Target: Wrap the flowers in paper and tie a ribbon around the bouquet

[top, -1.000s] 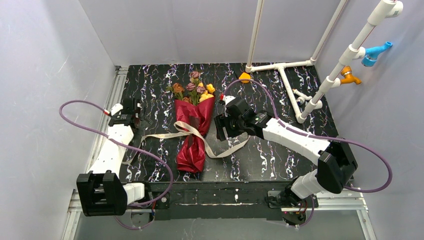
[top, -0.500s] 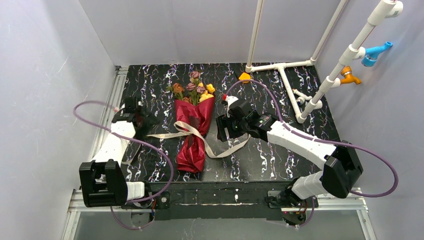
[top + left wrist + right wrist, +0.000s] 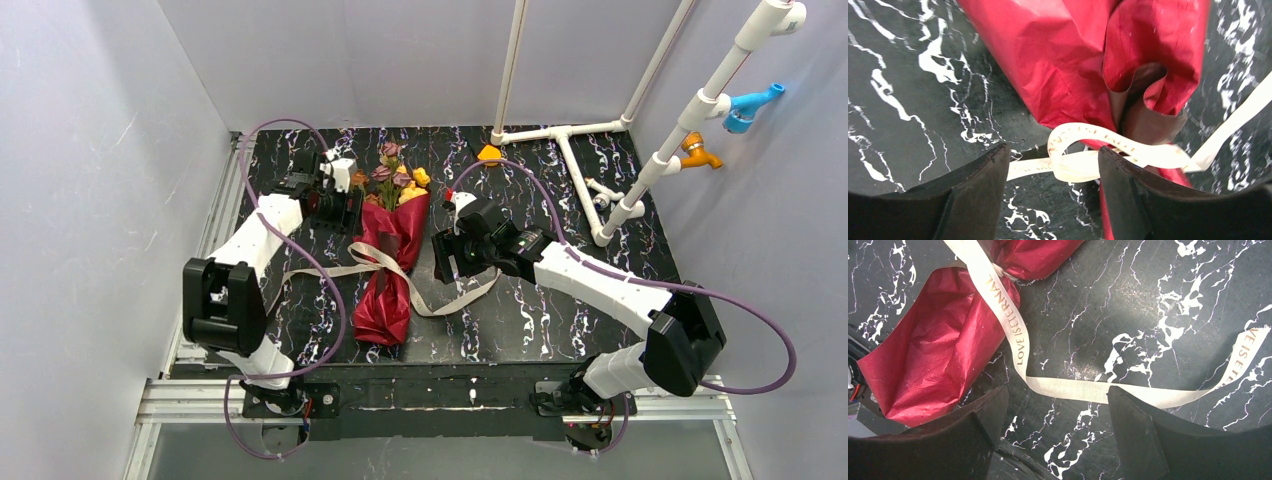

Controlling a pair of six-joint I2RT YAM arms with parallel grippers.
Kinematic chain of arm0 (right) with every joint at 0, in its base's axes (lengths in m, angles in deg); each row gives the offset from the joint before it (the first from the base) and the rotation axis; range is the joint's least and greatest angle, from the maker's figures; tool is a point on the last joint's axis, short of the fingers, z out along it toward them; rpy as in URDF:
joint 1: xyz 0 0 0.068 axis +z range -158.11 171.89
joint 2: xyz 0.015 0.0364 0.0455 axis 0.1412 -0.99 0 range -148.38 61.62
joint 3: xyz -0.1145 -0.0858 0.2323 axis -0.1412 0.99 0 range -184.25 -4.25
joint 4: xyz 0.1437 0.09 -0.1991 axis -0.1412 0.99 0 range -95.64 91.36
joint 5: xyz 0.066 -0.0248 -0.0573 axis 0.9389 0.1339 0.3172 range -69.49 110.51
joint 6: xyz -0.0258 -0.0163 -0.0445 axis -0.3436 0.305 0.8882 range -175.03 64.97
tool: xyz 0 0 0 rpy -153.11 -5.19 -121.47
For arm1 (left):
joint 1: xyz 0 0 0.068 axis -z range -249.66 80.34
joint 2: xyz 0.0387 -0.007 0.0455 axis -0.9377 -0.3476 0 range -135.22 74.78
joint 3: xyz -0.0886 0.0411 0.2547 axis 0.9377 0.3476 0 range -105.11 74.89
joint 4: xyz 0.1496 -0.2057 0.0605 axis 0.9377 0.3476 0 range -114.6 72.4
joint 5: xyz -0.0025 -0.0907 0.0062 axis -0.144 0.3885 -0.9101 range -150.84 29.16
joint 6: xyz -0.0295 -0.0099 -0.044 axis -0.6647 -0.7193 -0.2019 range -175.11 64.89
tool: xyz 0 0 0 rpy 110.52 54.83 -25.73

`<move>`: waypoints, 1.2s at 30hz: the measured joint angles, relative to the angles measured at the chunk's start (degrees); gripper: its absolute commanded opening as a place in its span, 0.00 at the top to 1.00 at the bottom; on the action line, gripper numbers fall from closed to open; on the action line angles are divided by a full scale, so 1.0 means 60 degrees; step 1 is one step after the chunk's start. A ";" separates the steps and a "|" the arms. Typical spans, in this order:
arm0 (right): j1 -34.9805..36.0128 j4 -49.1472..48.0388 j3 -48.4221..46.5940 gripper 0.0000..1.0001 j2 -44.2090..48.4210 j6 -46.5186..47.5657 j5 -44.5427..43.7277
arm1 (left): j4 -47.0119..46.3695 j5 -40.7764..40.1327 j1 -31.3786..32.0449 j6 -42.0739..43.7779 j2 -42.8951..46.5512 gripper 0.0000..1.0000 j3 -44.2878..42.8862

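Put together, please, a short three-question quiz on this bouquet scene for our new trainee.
1. True or false: the ribbon crosses the bouquet at its narrow middle.
2. Which pincer hovers beside the flowers? A left, B right, C neither.
3. What words are printed on the ribbon, as the right wrist view shows them?

Key
1. True.
2. A: the left pincer, its jaws apart, at the flower end of the bouquet.
3. LOVE IS ETERNAL.
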 measured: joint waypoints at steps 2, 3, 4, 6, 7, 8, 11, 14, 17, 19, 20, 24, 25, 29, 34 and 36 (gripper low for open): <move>0.0000 0.0015 0.0000 0.18 0.0000 0.0004 -0.0007 | 0.0178 0.0222 0.0091 0.0415 -0.0280 0.43 0.0000; 0.0000 0.0022 0.0000 0.18 0.0000 0.0007 -0.0025 | 0.0233 0.0284 0.0142 0.0583 -0.0415 0.44 0.0000; 0.0000 0.0036 0.0000 0.18 0.0000 0.0015 -0.0036 | 0.0270 0.0317 0.0182 0.0692 -0.0517 0.44 -0.0004; 0.0000 0.0080 0.0000 0.18 0.0000 0.0033 -0.0062 | 0.0328 0.0372 0.0306 0.0889 -0.0743 0.45 -0.0011; 0.0000 0.0113 0.0000 0.18 0.0000 0.0036 -0.0080 | 0.0350 0.0390 0.0368 0.0943 -0.0831 0.47 -0.0011; 0.0000 0.0153 0.0000 0.18 0.0000 0.0044 -0.0102 | 0.0375 0.0393 0.0423 0.0994 -0.0911 0.49 -0.0011; 0.0000 0.0244 0.0000 0.18 -0.0004 0.0066 -0.0142 | 0.0386 0.0393 0.0546 0.1089 -0.1042 0.58 -0.0011; 0.0000 0.0248 0.0000 0.18 -0.0007 0.0076 -0.0149 | 0.0375 0.0386 0.0579 0.1140 -0.1075 0.66 -0.0011; 0.0000 0.0255 0.0000 0.18 -0.0025 0.0084 -0.0149 | 0.0368 0.0390 0.0579 0.1166 -0.1075 0.69 -0.0011; 0.0000 0.0262 0.0000 0.17 -0.0036 0.0087 -0.0153 | 0.0368 0.0386 0.0579 0.1184 -0.1078 0.69 -0.0011; 0.0000 0.0273 0.0000 0.18 -0.0036 0.0095 -0.0153 | 0.0368 0.0386 0.0579 0.1195 -0.1078 0.68 -0.0011; 0.0000 0.0313 0.0000 0.18 -0.0036 0.0113 -0.0178 | 0.0368 0.0379 0.0579 0.1239 -0.1107 0.58 -0.0011; 0.0000 0.0317 0.0000 0.18 -0.0036 0.0117 -0.0178 | 0.0372 0.0372 0.0579 0.1249 -0.1115 0.59 -0.0011; 0.0000 0.0350 0.0000 0.18 -0.0036 0.0138 -0.0182 | 0.0364 0.0328 0.0579 0.1231 -0.1129 0.63 -0.0011; 0.0000 0.0448 0.0000 0.18 -0.0036 0.0153 -0.0182 | 0.0339 0.0280 0.0579 0.1246 -0.1224 0.69 -0.0011; 0.0000 0.0455 0.0000 0.18 -0.0036 0.0178 -0.0186 | 0.0295 0.0280 0.0579 0.1253 -0.1286 0.70 -0.0007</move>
